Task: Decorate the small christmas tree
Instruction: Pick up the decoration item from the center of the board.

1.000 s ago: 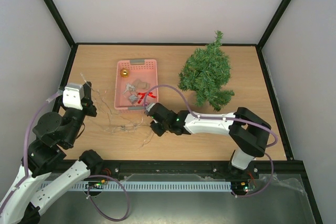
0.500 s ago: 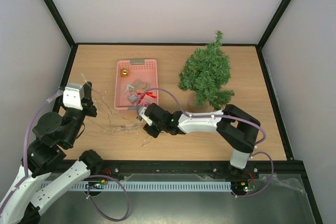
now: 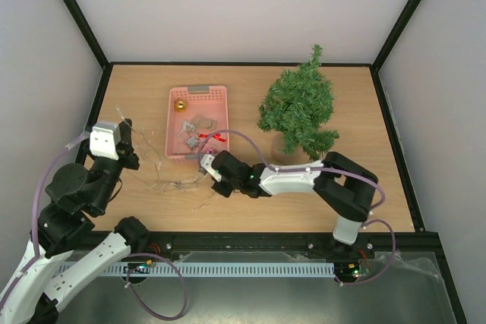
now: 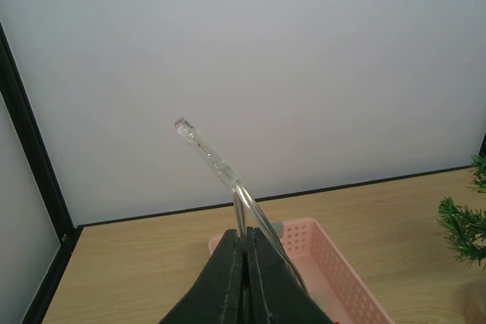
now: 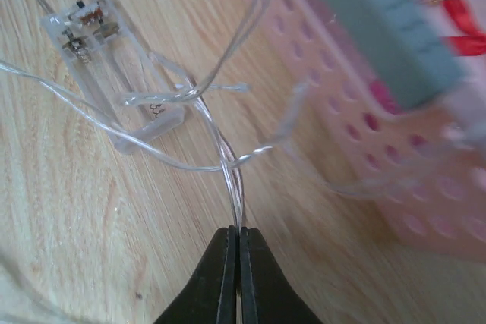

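Note:
The small christmas tree stands bare at the back right of the table; one branch tip shows in the left wrist view. A clear light string lies tangled on the wood between the arms. My left gripper is shut on one end of it, and the LED tip sticks up above the jaws. My right gripper is shut on two or three strands of the string, just in front of its clear battery box. From above, the right gripper sits at the pink basket's near corner.
The pink basket holds a gold ball, grey ornaments and a red bow. Its perforated wall is right beside my right fingers. Black frame posts and white walls close in the table.
My right arm has reached left along the table to the light string, and its jaws, open a moment ago, have shut on the strands. The left arm has hardly moved.

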`<state>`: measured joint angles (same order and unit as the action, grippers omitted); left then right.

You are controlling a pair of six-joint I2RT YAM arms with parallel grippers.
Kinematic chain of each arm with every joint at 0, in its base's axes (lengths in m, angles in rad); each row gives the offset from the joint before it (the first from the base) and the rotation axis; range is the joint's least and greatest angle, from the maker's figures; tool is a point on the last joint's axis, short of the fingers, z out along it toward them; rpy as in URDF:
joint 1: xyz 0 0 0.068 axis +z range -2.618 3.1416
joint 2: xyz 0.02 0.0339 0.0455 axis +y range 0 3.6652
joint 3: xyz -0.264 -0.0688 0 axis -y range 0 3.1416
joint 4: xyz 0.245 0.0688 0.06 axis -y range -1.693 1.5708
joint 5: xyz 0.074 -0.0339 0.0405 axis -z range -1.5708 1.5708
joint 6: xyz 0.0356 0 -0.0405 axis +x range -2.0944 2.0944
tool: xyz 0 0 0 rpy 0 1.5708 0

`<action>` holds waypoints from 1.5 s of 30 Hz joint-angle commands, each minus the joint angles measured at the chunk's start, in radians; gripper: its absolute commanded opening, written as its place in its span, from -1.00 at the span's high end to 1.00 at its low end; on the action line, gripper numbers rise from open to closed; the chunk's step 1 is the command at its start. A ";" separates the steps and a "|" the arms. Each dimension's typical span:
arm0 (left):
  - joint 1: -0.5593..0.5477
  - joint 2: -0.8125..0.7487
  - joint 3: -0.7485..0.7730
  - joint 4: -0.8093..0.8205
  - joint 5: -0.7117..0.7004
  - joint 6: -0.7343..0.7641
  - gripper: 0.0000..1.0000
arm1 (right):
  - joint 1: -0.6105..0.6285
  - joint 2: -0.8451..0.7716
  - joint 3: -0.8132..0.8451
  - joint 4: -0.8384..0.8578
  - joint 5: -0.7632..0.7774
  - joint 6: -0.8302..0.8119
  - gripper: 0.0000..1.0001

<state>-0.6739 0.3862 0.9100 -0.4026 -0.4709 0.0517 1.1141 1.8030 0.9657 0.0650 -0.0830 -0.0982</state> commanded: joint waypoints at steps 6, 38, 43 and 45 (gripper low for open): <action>-0.004 -0.004 0.020 0.010 0.020 -0.015 0.95 | 0.004 -0.362 -0.066 -0.053 0.259 0.032 0.97; -0.003 0.196 -0.112 -0.042 0.660 -0.079 0.50 | 0.001 -0.767 0.258 -0.519 0.147 0.147 0.97; -0.003 0.239 -0.118 0.065 0.862 -0.093 0.04 | 0.002 -0.760 0.254 -0.591 0.055 0.096 0.97; -0.003 0.247 -0.108 0.107 0.902 -0.088 -0.04 | 0.001 -0.749 0.260 -0.616 0.013 0.078 0.97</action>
<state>-0.6739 0.6353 0.7834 -0.4202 0.2337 -0.0338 1.1133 1.0531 1.2087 -0.4515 0.0261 0.0360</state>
